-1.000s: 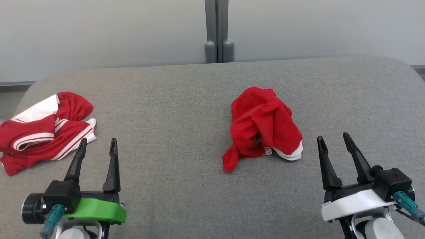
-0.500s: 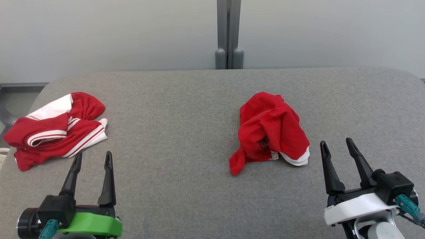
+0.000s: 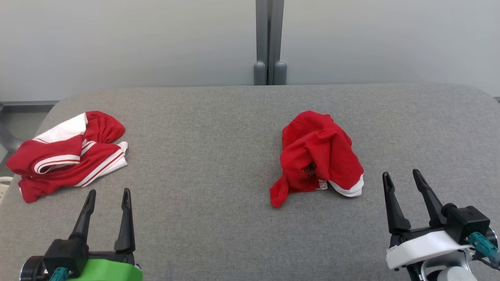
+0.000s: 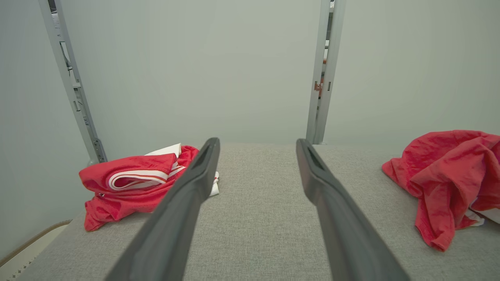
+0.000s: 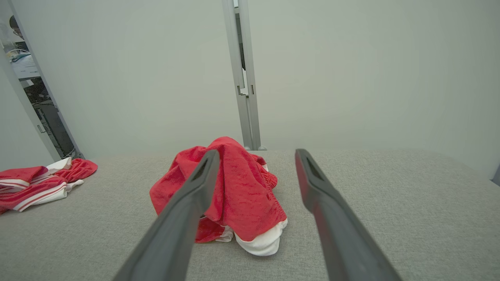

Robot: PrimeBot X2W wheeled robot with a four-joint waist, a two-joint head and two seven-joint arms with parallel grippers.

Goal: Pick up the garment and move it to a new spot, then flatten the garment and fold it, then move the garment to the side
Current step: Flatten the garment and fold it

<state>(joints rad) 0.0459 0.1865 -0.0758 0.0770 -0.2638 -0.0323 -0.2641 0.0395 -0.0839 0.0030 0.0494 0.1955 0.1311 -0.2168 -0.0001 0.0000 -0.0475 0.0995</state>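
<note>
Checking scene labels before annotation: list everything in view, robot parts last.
red garment: one, red with white trim, crumpled in a heap right of the table's middle
striped garment: one, red with white stripes, bunched near the table's left edge
table: one, grey fabric top, across the foreground
wall: pale grey panels, behind the table
post: one, grey, upright behind the table's far edge, between the panels
left gripper: one, dark fingers on a green mount, lower left, open, holding nothing
right gripper: one, dark fingers on a white mount, lower right, open, holding nothing
</note>
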